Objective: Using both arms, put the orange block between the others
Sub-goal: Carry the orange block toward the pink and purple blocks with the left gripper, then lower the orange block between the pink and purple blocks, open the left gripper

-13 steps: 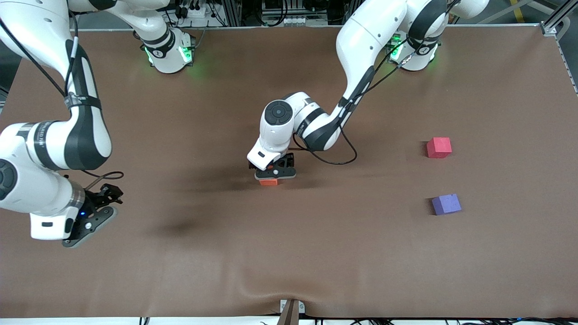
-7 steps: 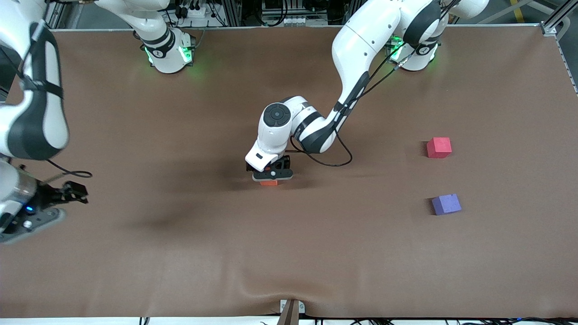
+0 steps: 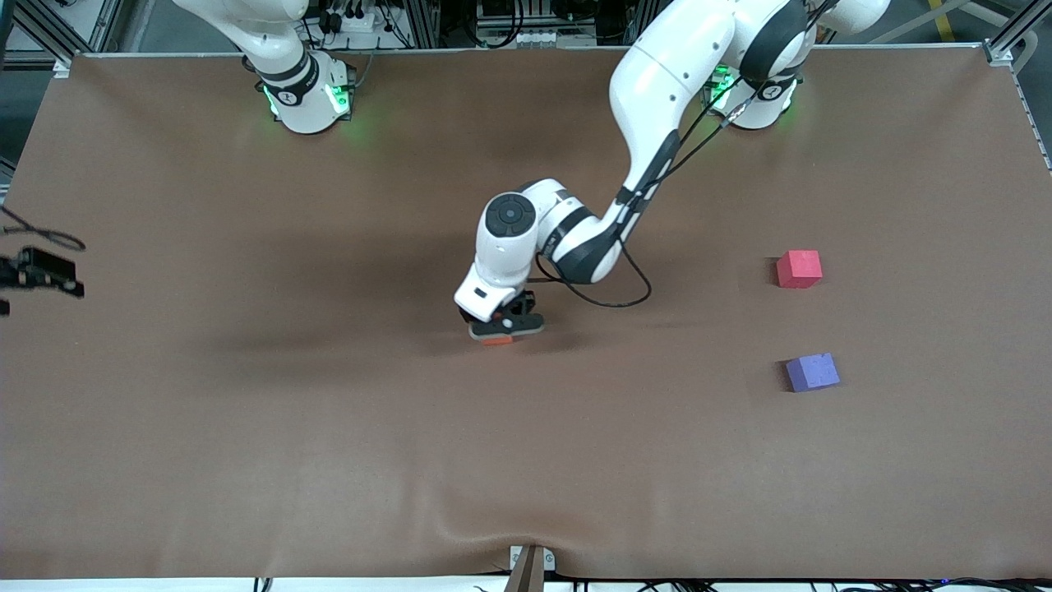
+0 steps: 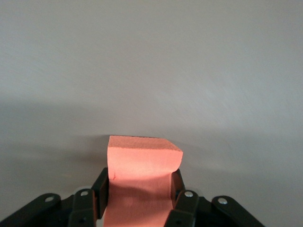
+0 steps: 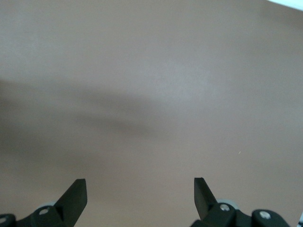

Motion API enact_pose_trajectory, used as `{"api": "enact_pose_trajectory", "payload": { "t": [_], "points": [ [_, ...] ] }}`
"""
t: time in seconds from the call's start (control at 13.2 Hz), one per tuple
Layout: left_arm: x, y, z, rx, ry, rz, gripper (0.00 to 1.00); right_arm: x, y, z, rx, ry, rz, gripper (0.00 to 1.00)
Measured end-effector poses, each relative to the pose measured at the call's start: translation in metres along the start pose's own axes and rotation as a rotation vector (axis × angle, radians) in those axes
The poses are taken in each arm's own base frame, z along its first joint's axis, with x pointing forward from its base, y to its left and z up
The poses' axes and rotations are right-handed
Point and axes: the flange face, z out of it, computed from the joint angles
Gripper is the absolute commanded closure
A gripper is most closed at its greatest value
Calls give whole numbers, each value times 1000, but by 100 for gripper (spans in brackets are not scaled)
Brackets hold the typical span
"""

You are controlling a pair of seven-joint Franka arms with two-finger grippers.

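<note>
- The left gripper (image 3: 505, 326) is down at the middle of the brown table (image 3: 246, 427), its fingers (image 4: 177, 182) pinching the orange block (image 4: 140, 177) on two facing sides; the foam bulges slightly at the pads.
- The orange block sits directly under that gripper, so in the front view only a thin sliver of it shows beneath the black fingers; whether it rests on the table or is just off it, I cannot tell.
- The red-pink cube (image 3: 799, 268) lies well away from the left gripper, toward the left arm's end of the table.
- The purple-blue cube (image 3: 812, 372) lies at the same end, nearer to the front camera than the red-pink cube, with a bare gap between the two.
- The right gripper (image 5: 140, 194) has its fingers spread wide with nothing between them, over bare table at the right arm's end, rising and drawing back.
</note>
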Motion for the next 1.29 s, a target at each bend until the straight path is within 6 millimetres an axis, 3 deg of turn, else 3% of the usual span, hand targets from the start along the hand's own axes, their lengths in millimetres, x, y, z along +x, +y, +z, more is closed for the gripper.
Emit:
{"api": "enact_pose_trajectory", "payload": {
  "t": [0.15,0.23,0.3,0.46,0.68,0.76,0.99,1.29],
  "points": [
    [66,-42,-88,56,-3,-53,100,-23,-27,-17,10,-22,79,0],
    [94,-75,-133,66,1,-53,100,-30,-41,-23,15,-41,113,0],
    [114,-111,-166,70,7,-43,100,-36,-52,-29,20,-58,132,0],
    [136,-187,-194,78,15,-14,100,-44,-62,-36,26,-85,148,0],
    [147,-291,-178,110,-9,42,95,-54,-60,-46,30,-105,213,0],
    [148,-319,-169,124,-27,46,95,-55,-61,-48,34,-107,238,0],
    [153,-376,-142,140,-55,101,95,-54,-65,-52,49,-98,278,0],
    [157,-503,-94,135,-24,254,94,-52,-67,-67,60,-60,278,0]
  ]
}}
